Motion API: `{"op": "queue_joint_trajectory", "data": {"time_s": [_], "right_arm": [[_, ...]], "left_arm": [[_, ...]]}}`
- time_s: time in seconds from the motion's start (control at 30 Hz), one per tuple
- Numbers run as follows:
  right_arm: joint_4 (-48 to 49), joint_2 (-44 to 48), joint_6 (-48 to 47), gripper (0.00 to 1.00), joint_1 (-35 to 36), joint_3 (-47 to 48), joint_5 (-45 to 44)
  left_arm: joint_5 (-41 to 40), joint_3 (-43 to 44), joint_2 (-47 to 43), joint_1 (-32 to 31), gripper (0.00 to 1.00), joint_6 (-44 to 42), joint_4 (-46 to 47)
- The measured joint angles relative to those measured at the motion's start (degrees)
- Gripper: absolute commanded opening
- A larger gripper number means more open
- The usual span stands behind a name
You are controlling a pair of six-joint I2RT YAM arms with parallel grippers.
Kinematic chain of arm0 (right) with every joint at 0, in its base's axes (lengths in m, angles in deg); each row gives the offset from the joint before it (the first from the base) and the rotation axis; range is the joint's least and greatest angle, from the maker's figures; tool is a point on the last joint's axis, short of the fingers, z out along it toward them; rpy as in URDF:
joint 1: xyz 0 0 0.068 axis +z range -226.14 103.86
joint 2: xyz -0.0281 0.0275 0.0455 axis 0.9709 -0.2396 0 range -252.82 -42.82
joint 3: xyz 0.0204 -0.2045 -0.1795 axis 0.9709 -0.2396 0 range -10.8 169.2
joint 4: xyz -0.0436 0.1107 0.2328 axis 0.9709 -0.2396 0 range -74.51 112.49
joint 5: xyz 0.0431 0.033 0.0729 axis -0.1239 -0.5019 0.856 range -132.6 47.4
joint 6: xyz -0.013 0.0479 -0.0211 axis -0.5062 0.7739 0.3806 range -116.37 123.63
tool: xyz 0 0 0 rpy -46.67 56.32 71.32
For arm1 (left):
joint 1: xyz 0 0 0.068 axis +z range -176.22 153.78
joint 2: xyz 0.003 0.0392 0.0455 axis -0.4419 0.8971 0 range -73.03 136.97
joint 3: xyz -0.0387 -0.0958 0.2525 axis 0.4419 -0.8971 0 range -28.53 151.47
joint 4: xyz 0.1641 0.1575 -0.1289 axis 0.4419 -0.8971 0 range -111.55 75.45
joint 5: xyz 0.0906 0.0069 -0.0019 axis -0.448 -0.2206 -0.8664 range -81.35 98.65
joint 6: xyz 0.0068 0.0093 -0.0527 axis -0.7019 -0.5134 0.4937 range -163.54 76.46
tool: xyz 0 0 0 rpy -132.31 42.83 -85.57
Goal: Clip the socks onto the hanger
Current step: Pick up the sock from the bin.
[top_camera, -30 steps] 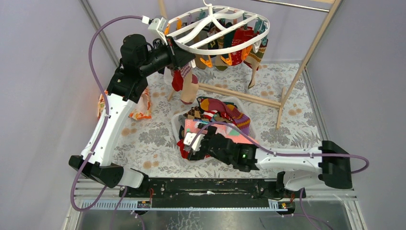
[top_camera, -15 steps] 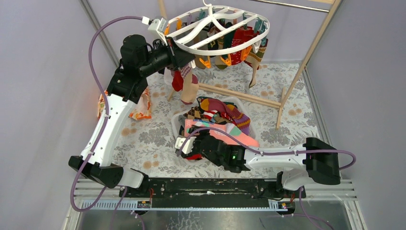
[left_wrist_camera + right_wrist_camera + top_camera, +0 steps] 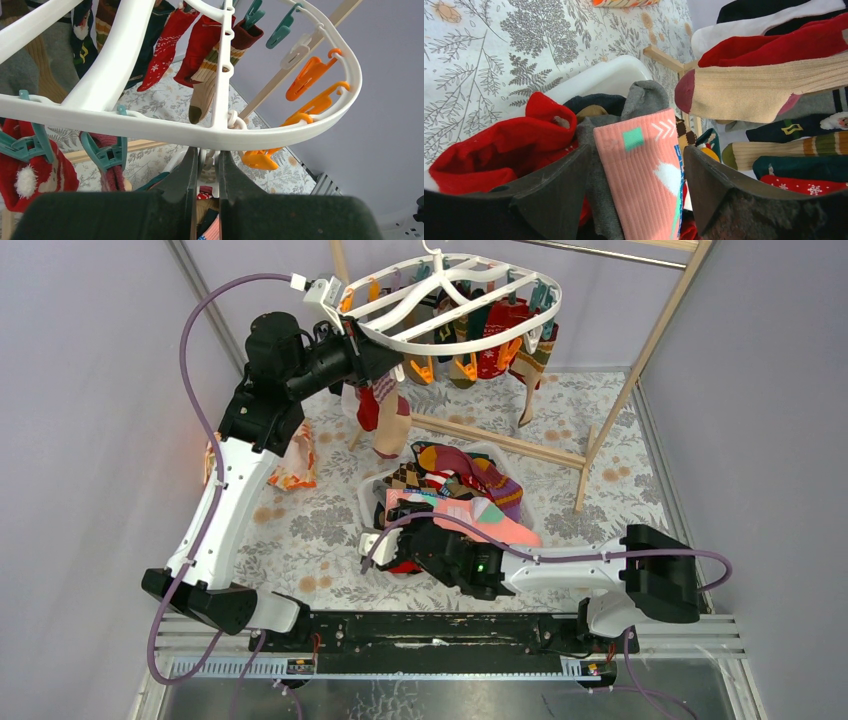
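The white oval hanger (image 3: pixel 420 340) hangs at the back with several socks (image 3: pixel 505 325) clipped under it. My left gripper (image 3: pixel 385 355) is up at its near rim (image 3: pixel 150 127), shut on a white clip (image 3: pixel 206 160) just below that rim. A red and a tan sock (image 3: pixel 385 415) dangle beneath it. Loose socks fill the white bin (image 3: pixel 366 502). My right gripper (image 3: pixel 405 540) reaches down into the bin, open, its fingers either side of a pink sock (image 3: pixel 639 175) and a grey one (image 3: pixel 596 190). A red sock (image 3: pixel 499 150) lies left of them.
An orange floral cloth (image 3: pixel 295 465) lies on the leaf-print table cover by the left arm. The light wooden frame has a crossbar (image 3: pixel 500 440) behind the bin and a slanted pole (image 3: pixel 650 350) at the right. Grey walls close in both sides.
My right arm has slid left over the bin and its jaws have narrowed around the pink sock. The left gripper keeps hold of the clip, and the hanger has shifted slightly left.
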Motion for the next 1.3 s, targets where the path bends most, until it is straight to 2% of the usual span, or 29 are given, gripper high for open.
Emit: {"op": "queue_joint_trajectory", "data": {"time_s": [0.13, 0.2, 0.33, 0.47, 0.6, 0.7, 0.73, 0.9, 1.0, 1.2, 1.3], "right_arm": [[0.0, -1.5, -2.2, 0.71, 0.0, 0.5, -1.1], [0.2, -2.8, -3.6, 0.65, 0.1, 1.0, -2.5], [1.6, -5.1, -6.7, 0.50, 0.4, 1.2, -5.4], [6.2, -6.2, -10.8, 0.27, 1.3, 1.2, -8.8], [12.1, -6.0, -13.1, 0.18, 2.1, 0.9, -11.6], [13.0, -4.0, -12.3, 0.00, 2.1, 0.4, -12.5], [13.0, -2.9, -11.5, 0.00, 2.1, 0.2, -12.6], [13.1, 4.5, -4.0, 0.00, 2.1, -0.9, -12.3], [12.2, 10.1, 4.7, 0.00, 0.5, -1.6, -8.7], [11.0, 24.0, 31.3, 0.00, -16.9, -4.0, 10.4], [13.0, 26.6, 42.4, 0.00, -22.4, -4.7, 20.4]], "left_arm": [[0.1, 0.0, 0.0, 0.1, 0.00, 0.0, 0.0], [0.1, 0.0, 0.0, 0.1, 0.00, 0.0, 0.0], [0.1, 0.0, 0.0, 0.1, 0.00, 0.0, 0.0], [0.2, 0.0, 0.0, 0.1, 0.00, 0.0, 0.0], [0.2, 0.0, 0.0, 0.1, 0.00, 0.0, 0.0], [0.2, 0.0, 0.0, 0.1, 0.00, 0.0, 0.0], [0.2, 0.0, 0.0, 0.1, 0.00, 0.0, 0.0], [0.6, 0.0, 0.0, 0.3, 0.00, 0.1, 0.0], [0.8, 0.0, 0.0, 0.4, 0.00, 0.1, 0.0], [1.5, 0.0, 0.0, 0.4, 0.00, 0.4, 0.0], [1.9, 0.0, 0.0, 0.5, 0.00, 1.2, 0.1]]}}
